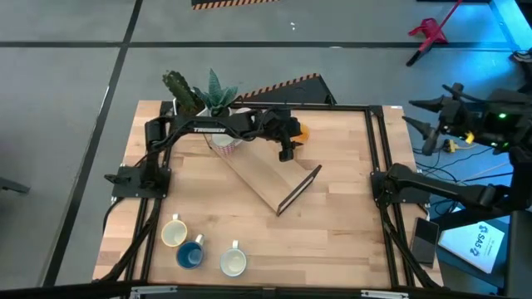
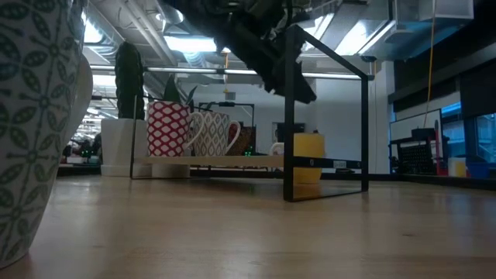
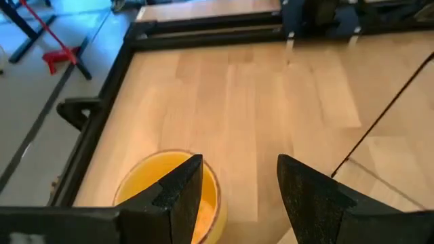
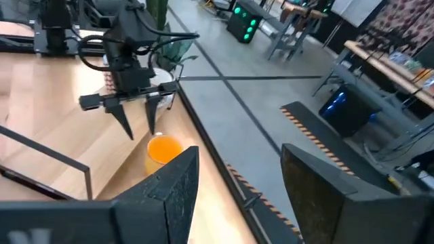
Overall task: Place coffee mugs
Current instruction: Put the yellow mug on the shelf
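Orange mug [image 1: 302, 130], upper centre of the high view beside the wooden tray [image 1: 270, 178]; left gripper [image 1: 286, 153] above it, fingers spread, empty; right gripper [image 4: 234, 196] moving at right, spread.

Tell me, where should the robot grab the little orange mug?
Probably by its round rim, coming straight down from above. The small orange mug stands upright with its mouth open to the top, and the left tool hangs right over it, fingers open, one above the opening. I cannot see its handle.
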Robot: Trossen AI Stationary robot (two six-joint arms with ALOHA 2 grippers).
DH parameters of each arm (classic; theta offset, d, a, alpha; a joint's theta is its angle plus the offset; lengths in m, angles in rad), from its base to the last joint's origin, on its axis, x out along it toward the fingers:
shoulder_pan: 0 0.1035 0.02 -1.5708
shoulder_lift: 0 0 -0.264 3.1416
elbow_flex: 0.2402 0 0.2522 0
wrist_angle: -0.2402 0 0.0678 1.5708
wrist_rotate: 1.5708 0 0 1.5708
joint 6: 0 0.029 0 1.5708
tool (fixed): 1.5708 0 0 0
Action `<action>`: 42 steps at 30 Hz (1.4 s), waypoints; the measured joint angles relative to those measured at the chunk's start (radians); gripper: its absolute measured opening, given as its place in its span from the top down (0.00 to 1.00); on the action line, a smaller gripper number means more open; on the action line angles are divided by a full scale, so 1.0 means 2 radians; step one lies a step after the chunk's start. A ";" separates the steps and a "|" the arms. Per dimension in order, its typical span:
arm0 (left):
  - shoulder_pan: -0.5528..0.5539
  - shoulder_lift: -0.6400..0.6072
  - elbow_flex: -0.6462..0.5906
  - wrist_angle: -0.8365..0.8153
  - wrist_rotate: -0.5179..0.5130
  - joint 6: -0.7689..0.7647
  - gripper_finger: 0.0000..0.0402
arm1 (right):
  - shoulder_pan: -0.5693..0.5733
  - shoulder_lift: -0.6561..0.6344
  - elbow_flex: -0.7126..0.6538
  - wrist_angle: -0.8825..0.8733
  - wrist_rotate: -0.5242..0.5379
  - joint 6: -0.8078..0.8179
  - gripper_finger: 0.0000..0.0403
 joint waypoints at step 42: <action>0.014 0.065 -0.001 -0.016 -0.058 0.041 0.97 | 0.000 -0.005 -0.051 0.019 -0.044 0.016 0.52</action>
